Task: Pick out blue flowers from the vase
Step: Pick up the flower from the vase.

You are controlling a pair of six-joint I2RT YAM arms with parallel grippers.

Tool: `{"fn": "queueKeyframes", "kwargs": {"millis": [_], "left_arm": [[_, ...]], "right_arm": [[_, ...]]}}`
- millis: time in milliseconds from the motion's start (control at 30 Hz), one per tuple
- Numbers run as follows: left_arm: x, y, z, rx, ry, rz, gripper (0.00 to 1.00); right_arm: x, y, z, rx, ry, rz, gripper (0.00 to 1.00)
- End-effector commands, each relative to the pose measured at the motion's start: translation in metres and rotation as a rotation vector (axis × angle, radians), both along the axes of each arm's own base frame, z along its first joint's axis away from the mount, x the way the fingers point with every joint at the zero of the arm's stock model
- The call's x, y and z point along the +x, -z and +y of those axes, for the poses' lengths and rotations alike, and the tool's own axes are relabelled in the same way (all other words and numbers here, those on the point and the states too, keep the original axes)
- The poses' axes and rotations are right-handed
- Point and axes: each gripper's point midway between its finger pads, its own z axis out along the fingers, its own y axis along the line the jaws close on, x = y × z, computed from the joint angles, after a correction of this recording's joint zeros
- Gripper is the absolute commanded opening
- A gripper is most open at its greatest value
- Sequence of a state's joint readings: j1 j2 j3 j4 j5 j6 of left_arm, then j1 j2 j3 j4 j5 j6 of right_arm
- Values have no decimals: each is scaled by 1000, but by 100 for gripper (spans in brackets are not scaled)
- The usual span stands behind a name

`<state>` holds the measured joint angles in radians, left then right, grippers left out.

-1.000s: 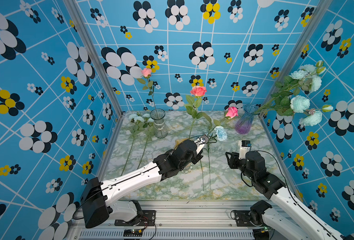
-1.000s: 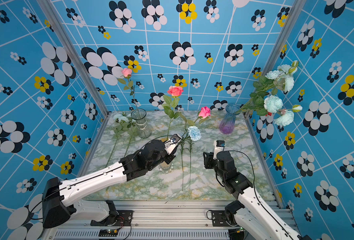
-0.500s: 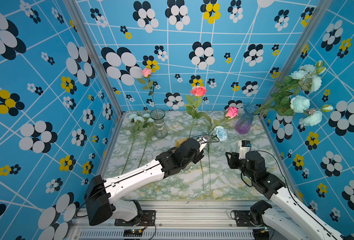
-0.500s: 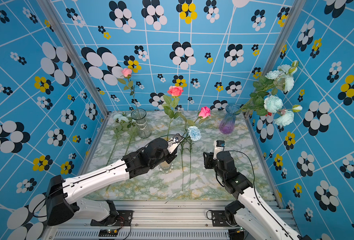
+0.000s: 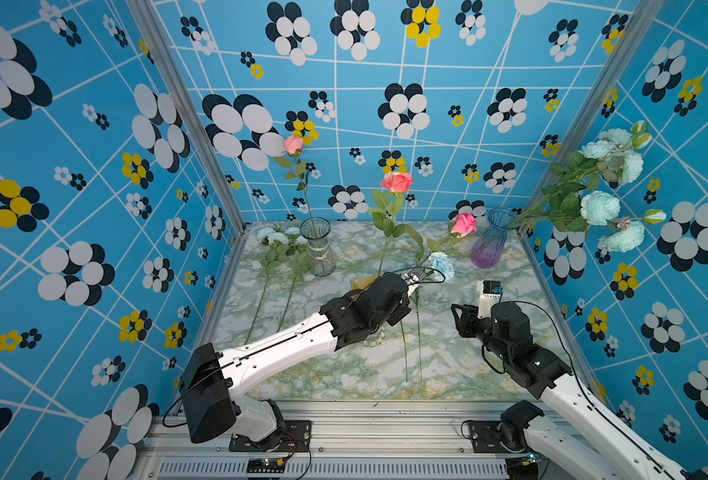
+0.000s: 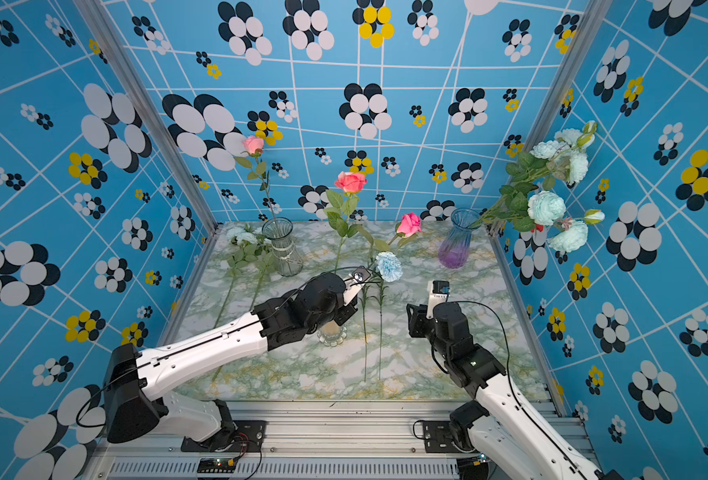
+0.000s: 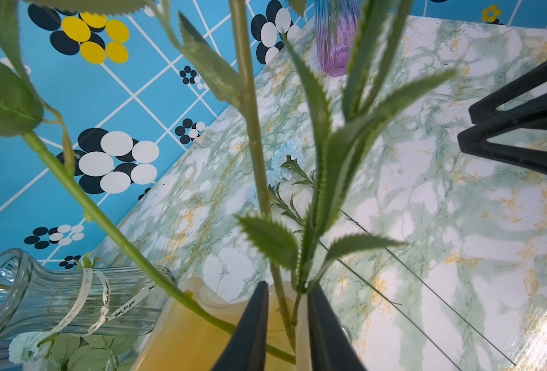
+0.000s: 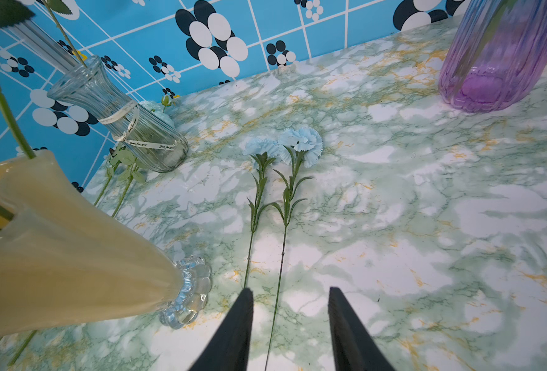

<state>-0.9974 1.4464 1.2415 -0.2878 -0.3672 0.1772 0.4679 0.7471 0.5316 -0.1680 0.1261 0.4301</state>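
Observation:
A pale blue carnation (image 5: 441, 266) (image 6: 389, 266) stands in the yellow vase (image 6: 331, 332) (image 7: 188, 327) together with two pink roses (image 5: 397, 181). My left gripper (image 5: 402, 291) (image 7: 288, 286) is at the vase mouth. Its jaws stand narrowly open on either side of the carnation's thin leafy stem (image 7: 310, 244), with a gap showing on one side. Two more blue carnations (image 8: 301, 141) lie flat on the marble table. My right gripper (image 5: 462, 320) (image 8: 290, 289) hovers open and empty well above the table, to the right of their stems.
A purple vase (image 5: 489, 245) at the back right holds a mint-blue peony spray (image 5: 599, 208). A clear vase (image 5: 317, 245) at the back left holds one pink rose (image 5: 293, 144), with another peony spray (image 5: 277, 237) lying beside it. Patterned walls enclose three sides.
The left arm has crept a little forward over the yellow vase, toward the carnation stem. The right arm and the flowers have not moved.

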Motion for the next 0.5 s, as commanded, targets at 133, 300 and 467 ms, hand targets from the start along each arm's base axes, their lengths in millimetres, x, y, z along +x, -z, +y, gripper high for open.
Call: {"fn": "queueKeyframes", "kwargs": {"millis": [133,300,467], "left_arm": [[4,-8,-2,20,-22,-16,16],[5,-10,0,18,-33,-23,10],[4,-16,4,-5,-43,-36,7]], "right_arm": [[2,0,-5,-16,16,-13,41],[1,0,-4,-15,15,-15,40],[2,0,-5,-15,17,-14,40]]}}
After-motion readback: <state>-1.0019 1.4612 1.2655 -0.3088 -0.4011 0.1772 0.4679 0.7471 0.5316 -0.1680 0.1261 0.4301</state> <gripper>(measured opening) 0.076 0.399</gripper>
